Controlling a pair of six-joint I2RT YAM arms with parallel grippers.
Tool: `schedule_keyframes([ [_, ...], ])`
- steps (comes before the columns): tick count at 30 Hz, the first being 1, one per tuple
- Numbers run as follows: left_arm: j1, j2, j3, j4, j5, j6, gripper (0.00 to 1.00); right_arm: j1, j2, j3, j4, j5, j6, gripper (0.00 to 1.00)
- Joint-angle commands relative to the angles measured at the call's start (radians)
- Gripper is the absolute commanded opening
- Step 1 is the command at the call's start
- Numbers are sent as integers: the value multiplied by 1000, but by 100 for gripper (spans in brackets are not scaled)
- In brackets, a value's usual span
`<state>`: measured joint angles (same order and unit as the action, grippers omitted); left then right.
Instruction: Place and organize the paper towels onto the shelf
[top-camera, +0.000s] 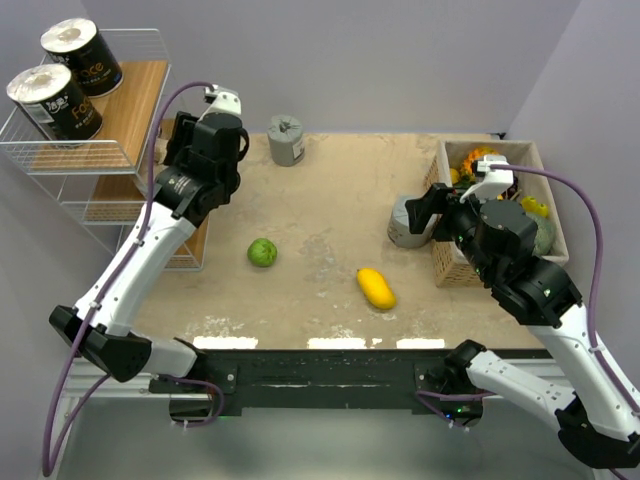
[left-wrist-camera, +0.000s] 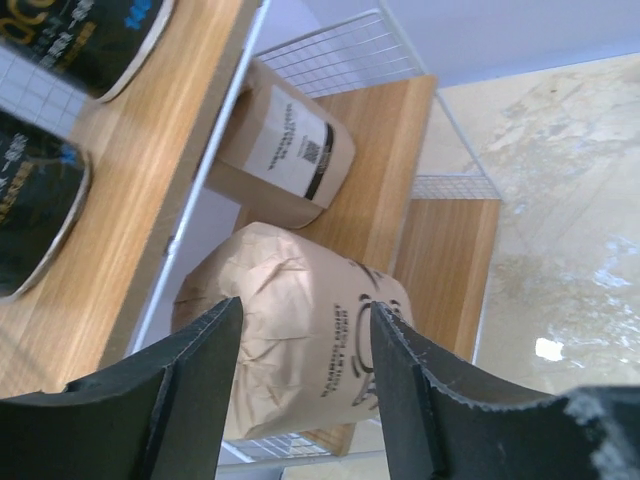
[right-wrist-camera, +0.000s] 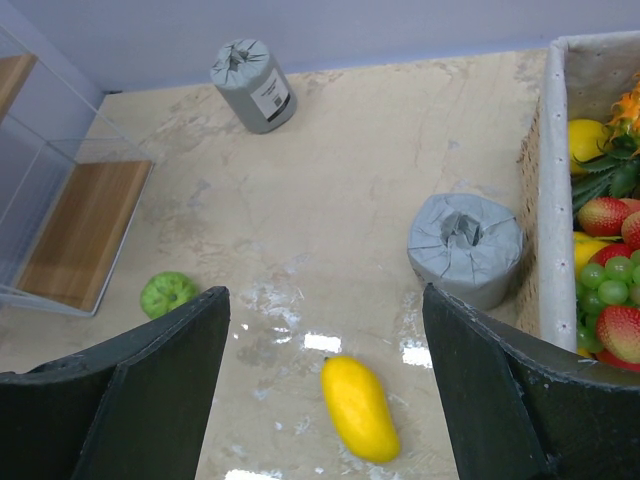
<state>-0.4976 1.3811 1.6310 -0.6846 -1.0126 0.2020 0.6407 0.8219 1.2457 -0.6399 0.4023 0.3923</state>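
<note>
The white wire shelf (top-camera: 60, 160) stands at the far left. Two black paper towel rolls (top-camera: 80, 55) (top-camera: 55, 100) stand on its top board. A tan roll (left-wrist-camera: 285, 145) lies on a lower board. My left gripper (left-wrist-camera: 305, 320) is at the shelf's right side, closing on a second tan roll (left-wrist-camera: 300, 330) over the lower tiers. This roll is hidden in the top view. One grey roll (top-camera: 286, 139) stands at the table's back. Another grey roll (top-camera: 408, 222) (right-wrist-camera: 465, 247) sits by the fruit box. My right gripper (right-wrist-camera: 325, 295) is open and empty above the table, next to it.
A tan box of fruit (top-camera: 555, 215) (right-wrist-camera: 540, 200) stands at the right. A green fruit (top-camera: 262, 252) (right-wrist-camera: 167, 294) and a yellow mango (top-camera: 376, 288) (right-wrist-camera: 358, 405) lie on the table's middle front.
</note>
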Motion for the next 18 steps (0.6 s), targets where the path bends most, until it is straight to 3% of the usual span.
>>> schedule_keyframes([
  [1,-36,9,33,11,84,1,54,-1,-9,26,0,15,-15,82],
  [9,-56,36,-32,-20,120,-61,39,-1,-7,26,3,13,-15,82],
  [18,1,56,-125,-58,-18,-121,38,-1,5,32,6,-2,-20,82],
])
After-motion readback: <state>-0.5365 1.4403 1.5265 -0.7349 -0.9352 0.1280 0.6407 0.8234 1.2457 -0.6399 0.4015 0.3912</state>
